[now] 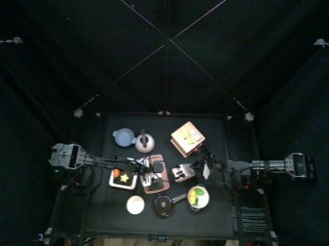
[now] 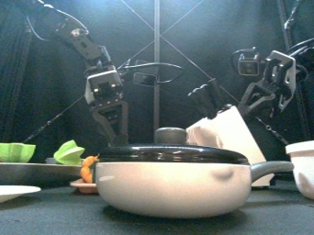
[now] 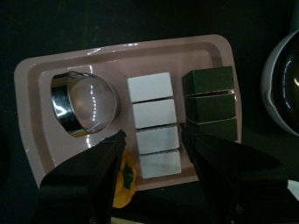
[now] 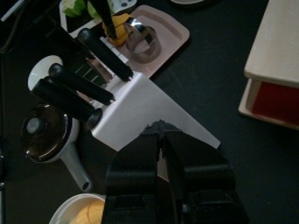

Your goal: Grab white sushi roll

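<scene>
We hold the left gripper (image 3: 159,166) above the pink tray (image 3: 35,79), fingers spread wide. The white sushi rolls (image 3: 156,116) lie in a row between the small bowl (image 3: 84,103) and the dark rolls (image 3: 212,96). We centre on one white roll, descend straight, then close gently. The right gripper (image 4: 163,144), fingers pressed together, rests near the knife block (image 4: 146,109).

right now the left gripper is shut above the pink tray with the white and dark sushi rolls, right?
Not quite: the left gripper is open, not shut. The left wrist view shows its two black jaws spread wide apart above the pink tray, with the row of white sushi rolls between them and the dark sushi rolls alongside.
</scene>
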You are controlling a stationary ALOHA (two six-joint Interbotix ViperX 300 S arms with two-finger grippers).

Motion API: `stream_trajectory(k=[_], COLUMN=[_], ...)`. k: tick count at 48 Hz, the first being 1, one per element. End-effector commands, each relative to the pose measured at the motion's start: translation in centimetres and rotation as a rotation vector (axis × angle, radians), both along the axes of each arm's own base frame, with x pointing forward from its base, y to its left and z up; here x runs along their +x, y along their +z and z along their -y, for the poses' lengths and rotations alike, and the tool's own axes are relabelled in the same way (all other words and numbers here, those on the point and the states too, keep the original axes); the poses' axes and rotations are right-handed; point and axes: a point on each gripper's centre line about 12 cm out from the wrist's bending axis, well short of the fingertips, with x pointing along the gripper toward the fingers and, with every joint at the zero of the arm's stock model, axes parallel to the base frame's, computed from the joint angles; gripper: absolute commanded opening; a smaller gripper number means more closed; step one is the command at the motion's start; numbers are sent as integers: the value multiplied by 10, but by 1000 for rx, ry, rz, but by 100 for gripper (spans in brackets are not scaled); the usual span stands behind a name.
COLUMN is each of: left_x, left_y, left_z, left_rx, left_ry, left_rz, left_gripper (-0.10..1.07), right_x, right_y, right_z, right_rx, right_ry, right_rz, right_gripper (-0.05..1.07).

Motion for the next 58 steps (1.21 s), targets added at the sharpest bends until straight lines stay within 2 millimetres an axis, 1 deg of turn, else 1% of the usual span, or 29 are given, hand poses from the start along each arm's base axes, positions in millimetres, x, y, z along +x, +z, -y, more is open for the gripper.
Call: stream_trajectory(k=[1, 10, 24, 30, 36, 42, 46, 50, 58], left_x=[3, 2, 1, 1, 1, 1, 3, 7, 7], left_y=[6, 2, -14, -15, -14, -13, -9, 3, 24], left_z=[0, 1, 2, 1, 1, 2, 2, 4, 3], left_rx=[-2, -14, -20, -19, -20, -20, -35, -57, -52], left_ry=[-2, 6, 9, 10, 11, 9, 22, 37, 29], left_rz=[38, 43, 3, 0, 1, 4, 17, 53, 118], left_gripper=[89, 89, 89, 88, 84, 74, 67, 62, 59], right_x=[2, 2, 2, 2, 2, 2, 2, 2, 2], right_y=[5, 5, 5, 5, 5, 5, 5, 4, 4], right_z=[0, 0, 0, 1, 0, 1, 1, 2, 2], right_rx=[-7, -7, -7, -7, -7, -7, -11, -16, -18], right_ry=[4, 4, 4, 3, 4, 2, 5, 4, 4], right_rz=[16, 17, 17, 19, 17, 16, 17, 13, 11], right_gripper=[41, 41, 41, 41, 41, 41, 41, 41, 41])
